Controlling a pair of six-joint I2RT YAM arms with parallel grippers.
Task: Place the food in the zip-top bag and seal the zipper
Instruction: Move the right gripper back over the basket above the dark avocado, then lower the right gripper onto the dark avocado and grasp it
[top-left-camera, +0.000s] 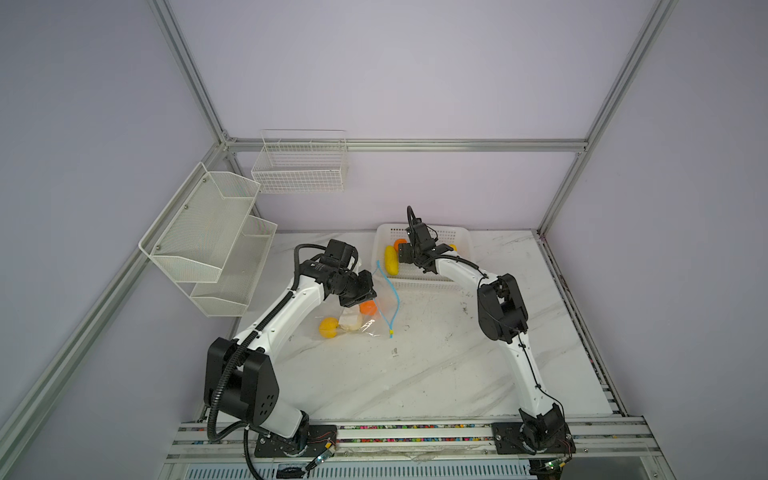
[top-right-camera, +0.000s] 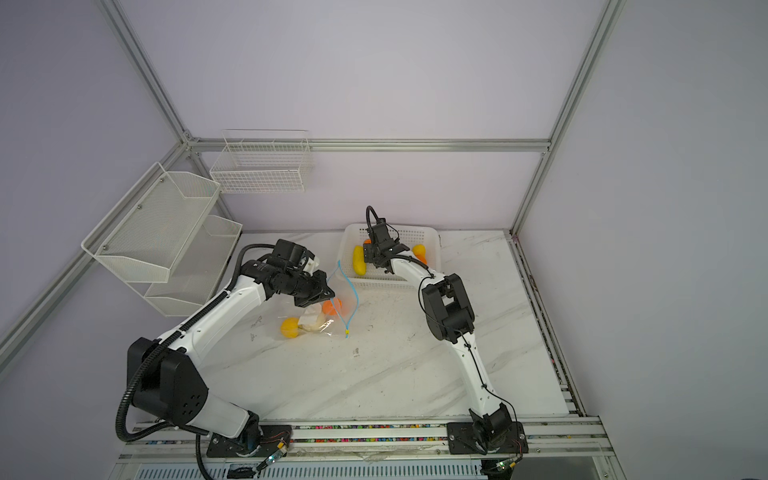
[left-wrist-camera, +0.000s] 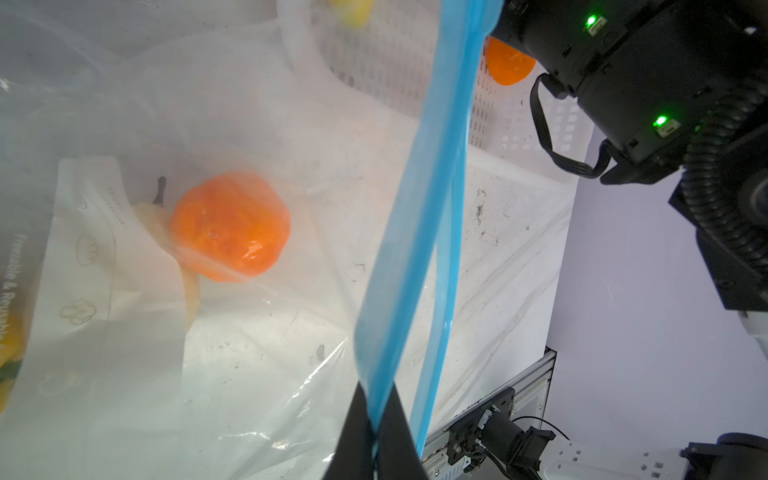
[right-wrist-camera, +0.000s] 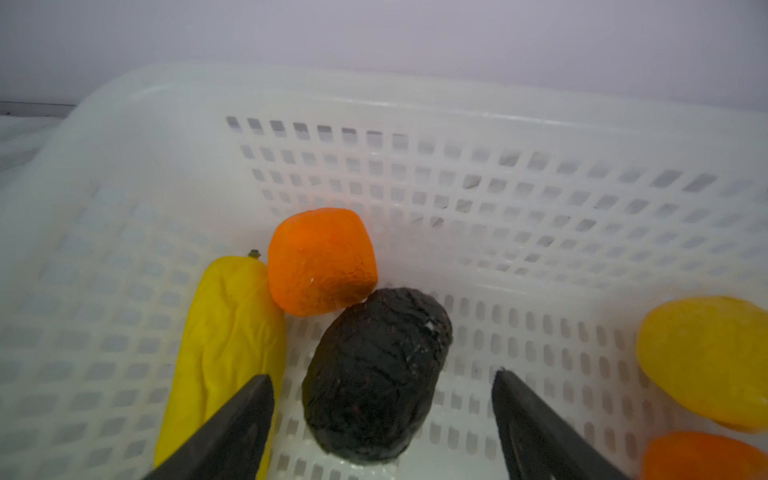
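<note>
The marble table (top-left-camera: 415, 374) carries the zip-top bag (top-left-camera: 374, 326) at 9 o'clock of its middle and a white perforated basket (top-left-camera: 459, 241) at 12 o'clock; the bag's mouth faces 3 o'clock, and the zipper (top-left-camera: 397, 296) runs along it as a light-blue strip that bows apart, unsealed, with the slider tab (top-left-camera: 391, 332) at its 6 o'clock end; the left gripper (left-wrist-camera: 375, 432) is clamped tight on one lip of that strip, lifting it off the table, the two black fingers (left-wrist-camera: 353, 440) pressed together with the blue band between them.

Three pieces lie inside the bag; the cream lumpy ball (top-left-camera: 349, 322) sits partly behind the white label patch (left-wrist-camera: 83, 257), the orange ball (top-left-camera: 368, 307) touches it at 1 o'clock, and the yellow round (top-left-camera: 328, 327) lies at its 9 o'clock, deepest in the bag.

The right gripper (right-wrist-camera: 380, 376) hangs low inside the basket with its jaws spread wide and nothing in them; the black lump (right-wrist-camera: 374, 374) lies between the fingers, a gap showing on each side; the long yellow piece (top-left-camera: 390, 260) lies along the basket's 9 o'clock side, with a second orange ball (right-wrist-camera: 320, 262) touching both it and the lump; a second yellow round (top-right-camera: 419, 250) and a third orange ball (right-wrist-camera: 702, 457) rest together at 3 o'clock of the gripper.
</note>
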